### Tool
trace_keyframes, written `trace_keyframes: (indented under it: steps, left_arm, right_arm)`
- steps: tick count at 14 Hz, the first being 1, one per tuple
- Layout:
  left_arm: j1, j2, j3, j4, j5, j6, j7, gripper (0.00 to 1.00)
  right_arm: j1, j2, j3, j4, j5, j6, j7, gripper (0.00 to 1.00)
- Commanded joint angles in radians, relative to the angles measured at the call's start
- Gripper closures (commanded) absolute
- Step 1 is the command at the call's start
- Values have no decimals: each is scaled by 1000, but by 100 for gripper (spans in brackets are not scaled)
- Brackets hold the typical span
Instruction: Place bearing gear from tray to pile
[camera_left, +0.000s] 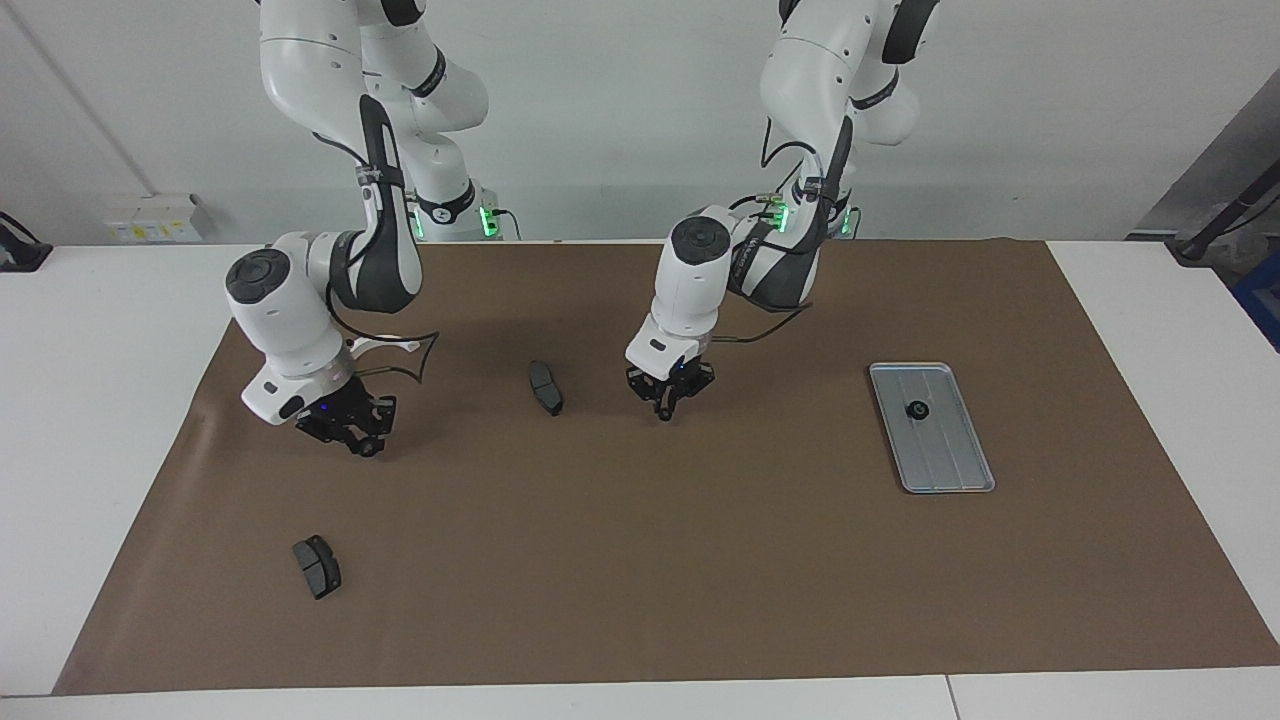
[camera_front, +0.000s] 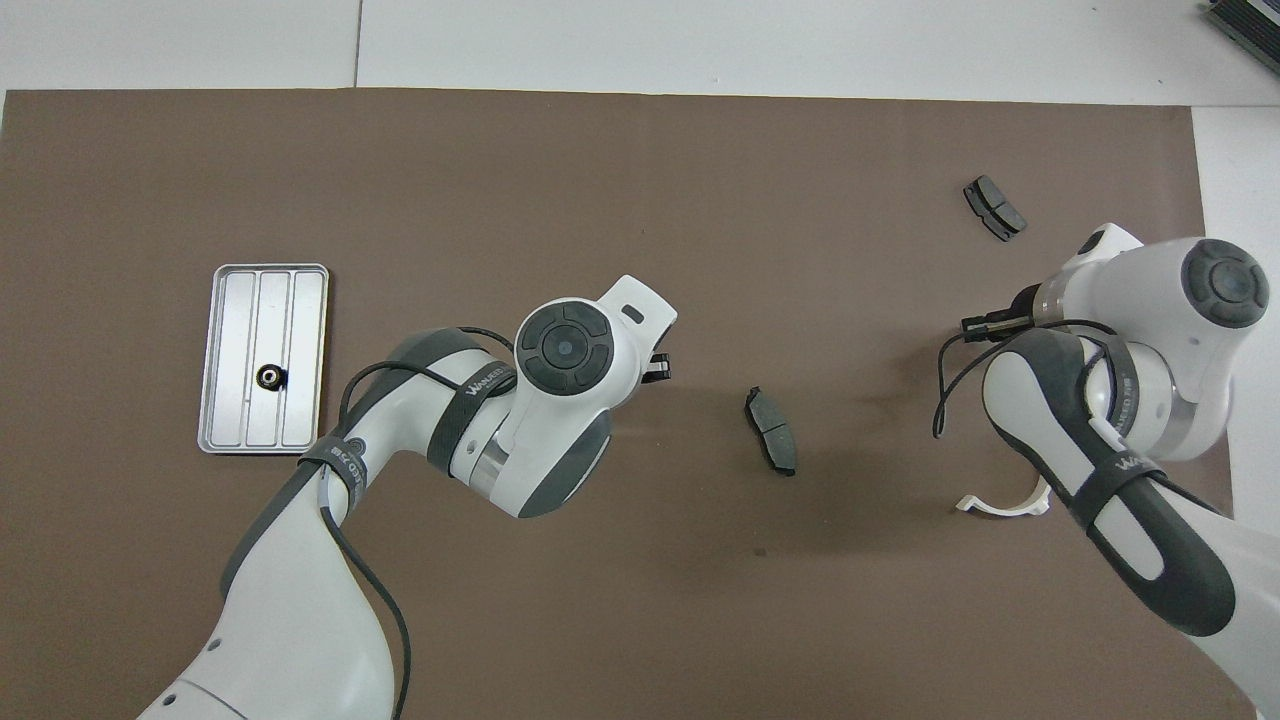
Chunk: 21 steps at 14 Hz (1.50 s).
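The silver tray (camera_left: 945, 465) (camera_front: 238, 340) lies toward the left arm's end of the mat. One small black bearing gear (camera_left: 916, 409) (camera_front: 270, 376) rests on it. My left gripper (camera_left: 665, 408) (camera_front: 657, 368) hangs low over the bare mat, between the tray and a dark brake pad (camera_left: 545, 387) (camera_front: 771, 430). My right gripper (camera_left: 362, 445) (camera_front: 985, 322) is over the mat toward the right arm's end, with a small dark round gear (camera_left: 369, 450) at its tips. The pile's parts are scattered around it.
A white half-ring bracket (camera_left: 388, 345) (camera_front: 1005, 502) lies by the right arm's wrist. A second brake pad (camera_left: 317, 566) (camera_front: 994, 208) lies farther from the robots. The brown mat (camera_left: 700, 560) covers most of the white table.
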<state>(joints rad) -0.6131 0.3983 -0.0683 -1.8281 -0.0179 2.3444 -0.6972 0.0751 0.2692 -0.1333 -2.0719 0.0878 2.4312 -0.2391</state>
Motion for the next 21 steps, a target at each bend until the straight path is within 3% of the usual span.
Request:
trace_keyframes:
  steps: [1,2,3,5,9,12,16,19,21]
  left_arm:
    - [-33,7,18,6,12,21,-8,15]
    - [-34,7,18,7,12,21,-10,2]
    - [-33,5,19,10,10,10,-10,0]
    - [13,-12,27,13,12,-3,-4,0]
    - [238,-53,30,9,12,-20,56,0]
    - [387,-70,28,6,12,-72,204,0]
    - [536,-107,31,-13,12,-223,540,0]
    - [595,-137,33,-85,12,-206,603,4]
    - [628,-151,33,-118,12,-203,666,6]
  right_arm:
    - [-3,4,0,-27,32,44,-25,100]
    - [-3,8,0,-28,32,46,-25,100]
    - [-5,13,0,-28,30,46,-22,74]
    - [-3,16,0,-30,30,46,-11,2]
    - [6,-17,1,-1,30,25,13,0]
    - [21,-47,43,51,29,-62,140,0]
    - [26,-47,193,148,7,-175,402,0]
    - [51,-36,286,194,-55,-173,576,0]
    - [58,-16,392,234,-126,-173,732,0]
